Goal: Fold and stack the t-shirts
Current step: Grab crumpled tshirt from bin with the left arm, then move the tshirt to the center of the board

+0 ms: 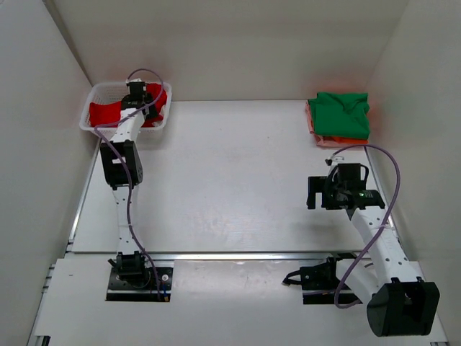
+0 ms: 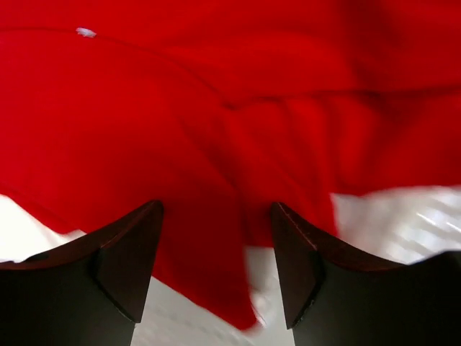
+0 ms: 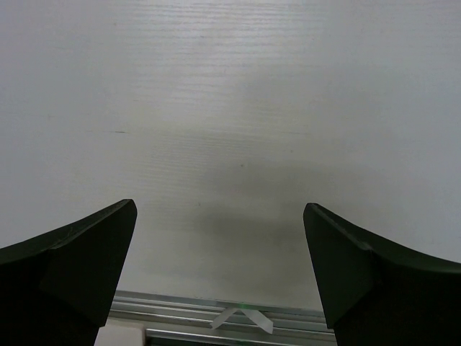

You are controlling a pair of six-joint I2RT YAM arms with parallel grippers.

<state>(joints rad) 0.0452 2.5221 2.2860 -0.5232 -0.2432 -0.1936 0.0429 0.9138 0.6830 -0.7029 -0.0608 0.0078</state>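
Pick-up step: our left gripper (image 2: 216, 223), jaws open, straddles a fold of the bright red fabric t-shirt (image 2: 216, 108) in the white plastic mesh basket (image 1: 86, 121); we judge closing and lifting come next. Meanwhile the right gripper (image 3: 220, 216), jaws wide open, hovers over the white table (image 1: 230, 180), apart from the folded green fabric t-shirt (image 1: 342, 112).

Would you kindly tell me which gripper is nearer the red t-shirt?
Left. The left gripper hangs right over the red t-shirt; the right gripper is far across the table.

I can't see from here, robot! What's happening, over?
Left gripper open, down at the red t-shirt in the white basket. Right gripper open over bare table. Green t-shirt folded on salmon-pink one, far right. Nothing blocking.
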